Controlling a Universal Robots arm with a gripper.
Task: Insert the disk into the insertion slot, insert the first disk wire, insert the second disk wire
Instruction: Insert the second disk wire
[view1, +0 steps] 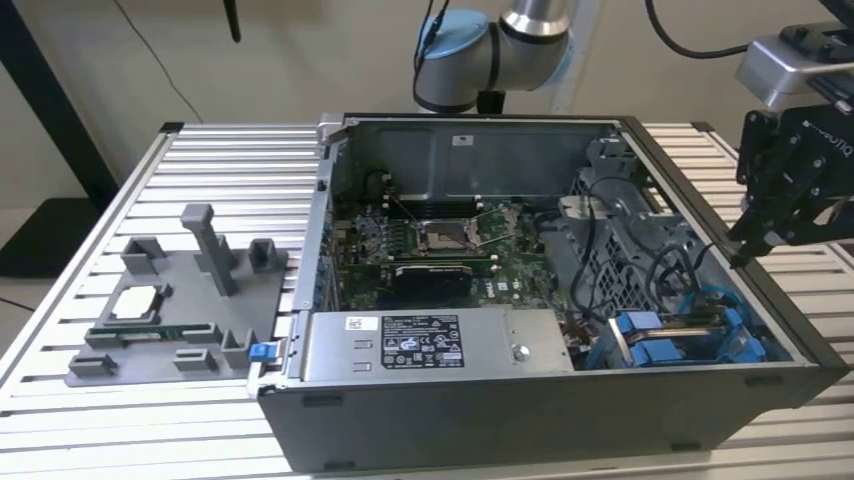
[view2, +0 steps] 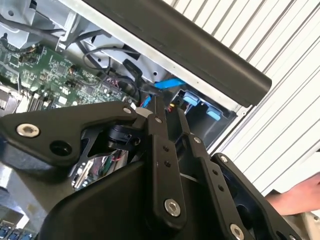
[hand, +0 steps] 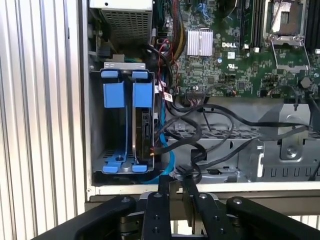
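Observation:
The insertion slot (hand: 98, 150) is a grey metal bay with blue rails in the open computer case, at the exterior view's front right (view1: 681, 335). The disk (hand: 146, 131) stands on edge in the bay, dark between blue carrier tabs. A blue cable (hand: 169, 162) and black wires (hand: 220, 112) run past its end; I cannot tell whether they are plugged in. My gripper (view1: 737, 255) hangs just outside the case's right wall, above the rim. In both wrist views its black fingertips (hand: 164, 184) stand close together, the gripper (view2: 167, 107) shut on nothing.
A grey labelled power-supply box (view1: 427, 340) lies along the case front. The green motherboard (view1: 427, 240) fills the middle. A perforated cage (hand: 220, 145) sits beside the bay. A grey fixture (view1: 174, 300) with parts stands on the slatted table. A hand (view2: 295, 197) shows near the gripper.

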